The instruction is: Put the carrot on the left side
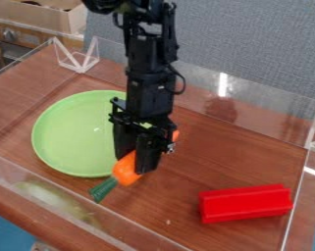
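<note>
Item: carrot [126, 173], small, orange, dark green stub top pointing down toward the near-left. It sat pinched at its thick orange middle between the fingers of the hand [138, 165], the green tip low over the bench [251, 127], just off the near-right rim of the green plate [55, 137]. Whether the tip touched the wood could not be told.

Item: hand, black, pointing steeply downward, fingers partly closed on the carrot's middle.

Item: red block [246, 203], lying flat on the bench to the right, well apart from the carrot.

Item: clear wall [271, 98], running round the working area.

Risks, judged from this arrangement:
- The grip appeared to hold the carrot's middle; the carrot could still swing or slip out during a sideways carry.
- The plate lay directly between the carrot and the left side. A low carry would likely drag the green tip against the rim, shifting the plate or prying the carrot loose.
- Release over the plate's slope could let the tapered carrot roll back toward the centre or right.
- A release too near the left wall might knock the hand against it.
</note>
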Robot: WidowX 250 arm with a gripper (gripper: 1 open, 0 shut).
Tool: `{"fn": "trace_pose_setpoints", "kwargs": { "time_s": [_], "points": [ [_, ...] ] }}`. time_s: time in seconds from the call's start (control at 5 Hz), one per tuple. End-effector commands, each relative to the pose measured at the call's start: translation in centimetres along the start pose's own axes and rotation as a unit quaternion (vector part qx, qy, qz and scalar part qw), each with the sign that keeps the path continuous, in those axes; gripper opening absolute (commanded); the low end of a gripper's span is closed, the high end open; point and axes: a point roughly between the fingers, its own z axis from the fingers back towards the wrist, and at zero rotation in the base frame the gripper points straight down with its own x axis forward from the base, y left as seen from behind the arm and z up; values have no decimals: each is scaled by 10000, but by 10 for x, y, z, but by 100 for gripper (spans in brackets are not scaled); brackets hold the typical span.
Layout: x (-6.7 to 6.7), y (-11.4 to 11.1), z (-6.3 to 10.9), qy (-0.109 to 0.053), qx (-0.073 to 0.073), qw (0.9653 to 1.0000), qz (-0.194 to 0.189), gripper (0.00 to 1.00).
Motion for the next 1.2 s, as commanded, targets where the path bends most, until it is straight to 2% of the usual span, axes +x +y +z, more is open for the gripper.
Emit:
{"fn": "trace_pose_setpoints", "kwargs": {
  "time_s": [0.0,0.2,0.4,0.8,1.0],
  "points": [
    [-3,10,15,-366,10,9993,50,0],
    [-5,13,17,-495,-58,9987,134,0],
    [-12,9,24,-581,-91,9983,61,0],
    [-21,-8,40,-760,-215,9969,-43,0],
    [-19,-12,43,-835,-266,9962,-22,0]
  ]
}}
